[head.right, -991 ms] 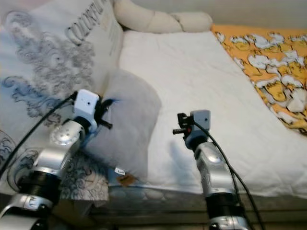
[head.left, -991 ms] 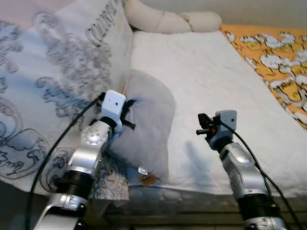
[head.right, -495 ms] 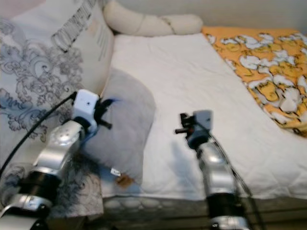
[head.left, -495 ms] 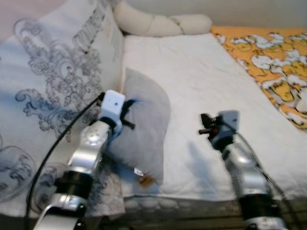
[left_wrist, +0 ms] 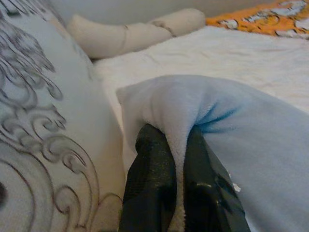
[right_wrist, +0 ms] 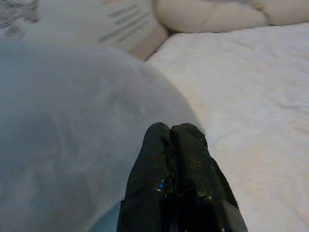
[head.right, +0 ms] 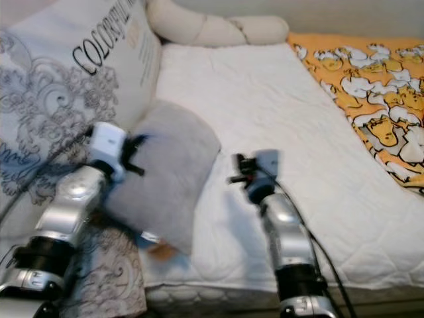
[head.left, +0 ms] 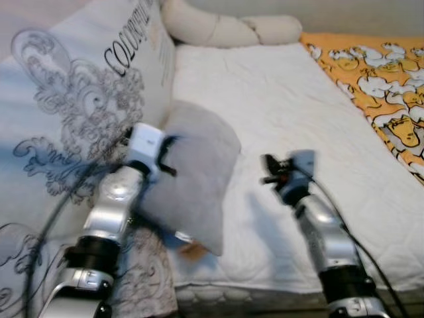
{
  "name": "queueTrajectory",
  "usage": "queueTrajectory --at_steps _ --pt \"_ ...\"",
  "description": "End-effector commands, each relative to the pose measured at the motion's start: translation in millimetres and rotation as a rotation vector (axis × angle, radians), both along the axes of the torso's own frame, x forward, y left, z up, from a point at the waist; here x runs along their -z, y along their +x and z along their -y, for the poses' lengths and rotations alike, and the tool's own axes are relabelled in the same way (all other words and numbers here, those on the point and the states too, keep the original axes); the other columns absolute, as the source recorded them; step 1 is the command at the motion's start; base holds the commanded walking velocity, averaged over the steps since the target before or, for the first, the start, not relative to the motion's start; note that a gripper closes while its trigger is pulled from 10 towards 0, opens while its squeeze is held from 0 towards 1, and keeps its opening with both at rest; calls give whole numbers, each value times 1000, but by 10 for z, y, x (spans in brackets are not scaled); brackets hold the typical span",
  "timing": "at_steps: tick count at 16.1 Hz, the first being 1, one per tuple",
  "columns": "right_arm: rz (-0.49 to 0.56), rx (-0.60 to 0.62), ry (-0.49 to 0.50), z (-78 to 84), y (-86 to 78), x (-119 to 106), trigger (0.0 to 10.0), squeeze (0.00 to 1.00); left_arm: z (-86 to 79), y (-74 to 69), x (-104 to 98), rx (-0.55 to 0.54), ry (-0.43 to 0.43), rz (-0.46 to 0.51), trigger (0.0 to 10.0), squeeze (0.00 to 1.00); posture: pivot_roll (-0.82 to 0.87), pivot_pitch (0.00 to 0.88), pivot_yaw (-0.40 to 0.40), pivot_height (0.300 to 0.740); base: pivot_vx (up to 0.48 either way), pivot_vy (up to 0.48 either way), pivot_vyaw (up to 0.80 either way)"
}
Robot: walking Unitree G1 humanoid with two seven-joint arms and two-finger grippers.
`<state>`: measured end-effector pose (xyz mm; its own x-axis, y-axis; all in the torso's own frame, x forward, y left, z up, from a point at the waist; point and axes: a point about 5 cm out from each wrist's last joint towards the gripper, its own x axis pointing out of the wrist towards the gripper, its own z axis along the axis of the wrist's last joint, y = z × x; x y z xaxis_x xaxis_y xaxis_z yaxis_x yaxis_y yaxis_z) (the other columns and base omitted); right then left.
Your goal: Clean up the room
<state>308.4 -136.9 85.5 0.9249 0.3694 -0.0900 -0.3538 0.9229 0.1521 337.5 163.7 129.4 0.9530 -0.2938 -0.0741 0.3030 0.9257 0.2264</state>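
— Grey pillow [head.left: 199, 175] is lying at the bed's [head.left: 285, 112] near edge, its corner pinched in the left gripper [left_wrist: 176, 159], beside the big printed cushion [head.left: 73, 119].

— And the right gripper [right_wrist: 174, 140]?

— Hovering closed and empty; pillow placement is looking unfinished.

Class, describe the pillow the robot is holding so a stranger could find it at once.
On the white mattress, look at its left edge beside the large pillow printed with grey swirls. The left gripper pinches the small grey pillow there: plain, unprinted, with a tag at its lower corner.
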Motion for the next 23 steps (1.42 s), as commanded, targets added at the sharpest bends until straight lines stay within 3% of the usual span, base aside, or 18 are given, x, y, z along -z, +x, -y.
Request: queueTrajectory --at_steps 1,4,7,8,11,13,15,18,20,22,23 --pt "9 -9 -47 84 -33 2 10000 0 118 21 -104 36 -10 48 10000 0 47 0 -3 740 300 0 0" --pt "-6 2 10 79 -58 28 10000 0 131 5 -103 52 -2 53 10000 0 47 0 -2 740 96 0 0" --pt "1 -4 6 93 -69 23 10000 0 145 -3 -83 64 19 49 10000 0 45 0 3 740 0 0 0" --pt "2 -11 39 101 -79 17 10000 1000 159 4 -92 74 30 59 10000 0 45 0 3 740 0 0 0" --pt "80 -74 39 115 -99 -66 10000 1000 147 56 -204 65 86 118 10000 0 43 0 4 740 0 0 0" --pt "128 -143 27 164 -116 -128 10000 1000 150 69 -337 67 200 177 10000 0 43 0 4 740 0 0 0" --pt "128 -215 39 198 -135 -173 10000 1000 148 56 -411 31 261 202 10000 0 45 0 3 740 0 0 0" --pt "151 -346 114 146 -231 -230 10000 1000 82 34 -313 -67 342 163 10000 0 44 0 1 740 0 0 0" --pt "123 -466 118 97 -328 -212 10000 1000 -58 33 -224 -230 349 102 10000 0 42 0 -4 740 0 0 0" --pt "119 -479 110 128 -344 -183 10000 1000 -172 19 -160 -316 372 64 10000 0 40 0 -6 740 0 0 0" --pt "114 -478 105 145 -354 -164 10000 1000 -188 14 -112 -304 374 39 10000 0 47 0 -14 740 0 0 0"
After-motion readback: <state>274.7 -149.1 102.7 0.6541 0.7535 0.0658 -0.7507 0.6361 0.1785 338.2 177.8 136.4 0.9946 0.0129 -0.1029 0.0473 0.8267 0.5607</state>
